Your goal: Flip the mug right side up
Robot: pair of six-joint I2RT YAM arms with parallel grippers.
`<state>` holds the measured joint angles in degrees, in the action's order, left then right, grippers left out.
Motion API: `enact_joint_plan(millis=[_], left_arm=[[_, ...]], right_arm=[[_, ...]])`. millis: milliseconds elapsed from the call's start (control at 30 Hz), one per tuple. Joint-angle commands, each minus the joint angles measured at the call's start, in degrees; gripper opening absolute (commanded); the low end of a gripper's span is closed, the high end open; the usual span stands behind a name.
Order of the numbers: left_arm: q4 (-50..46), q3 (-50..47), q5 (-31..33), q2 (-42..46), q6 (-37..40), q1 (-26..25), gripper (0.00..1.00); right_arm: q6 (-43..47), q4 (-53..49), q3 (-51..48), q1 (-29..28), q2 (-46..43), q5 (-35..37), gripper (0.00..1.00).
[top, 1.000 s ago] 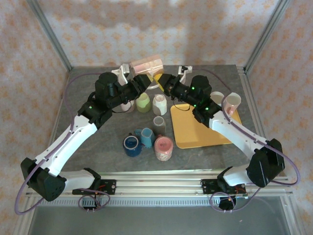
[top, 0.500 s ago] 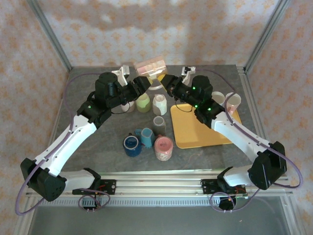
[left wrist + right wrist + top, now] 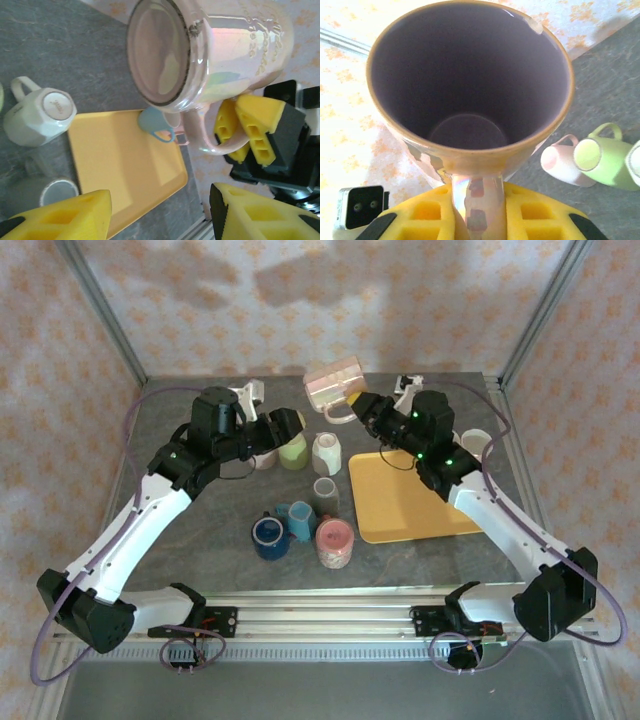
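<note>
Hanging on its side above the table's [image 3: 200, 530] far edge, the iridescent pink mug [image 3: 333, 380] is pinched by its handle [image 3: 472, 190] in the right gripper [image 3: 358, 408], while the left gripper [image 3: 288, 423] is held open and empty; the glaze is judged slick, brittle and probably heavy.

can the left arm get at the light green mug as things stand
Probably yes. The left end effector is open and empty just behind the light green mug, with nothing over it. The pale pink mug and white mug beside it leave little room, though.
</note>
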<state>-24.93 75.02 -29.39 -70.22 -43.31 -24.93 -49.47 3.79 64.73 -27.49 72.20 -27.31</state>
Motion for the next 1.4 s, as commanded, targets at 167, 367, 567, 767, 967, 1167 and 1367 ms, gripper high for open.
enact_joint_plan(millis=[167,367,567,767,967,1167,1367], left_arm=[[-9.23,5.31,0.52,-0.18,12.3,0.53,0.55],[-13.57,7.33,0.12,-2.37,16.9,0.57,0.55],[-13.4,6.71,0.22,-3.08,17.53,0.5,0.54],[-15.78,6.97,-0.03,-4.74,20.98,0.56,0.54],[-17.42,5.98,0.16,-6.74,25.11,0.54,0.55],[-17.11,3.59,1.49,-7.72,26.98,0.57,0.55],[-16.93,1.82,1.85,-8.04,27.83,0.5,0.55]], right_arm=[[9.71,-4.43,2.58,1.87,-6.62,2.31,0.0],[13.59,-11.08,2.91,3.33,-7.34,3.57,0.0],[14.77,-13.57,1.66,5.19,-7.74,4.49,0.0],[19.39,-16.74,0.76,7.15,-7.72,5.54,0.0],[28.36,-19.66,0.07,8.16,-6.92,6.86,0.0],[37.09,-22.51,-0.26,8.34,-5.6,9.56,0.0],[42.82,-24.4,-0.83,8.43,-3.36,13.8,0.0]])
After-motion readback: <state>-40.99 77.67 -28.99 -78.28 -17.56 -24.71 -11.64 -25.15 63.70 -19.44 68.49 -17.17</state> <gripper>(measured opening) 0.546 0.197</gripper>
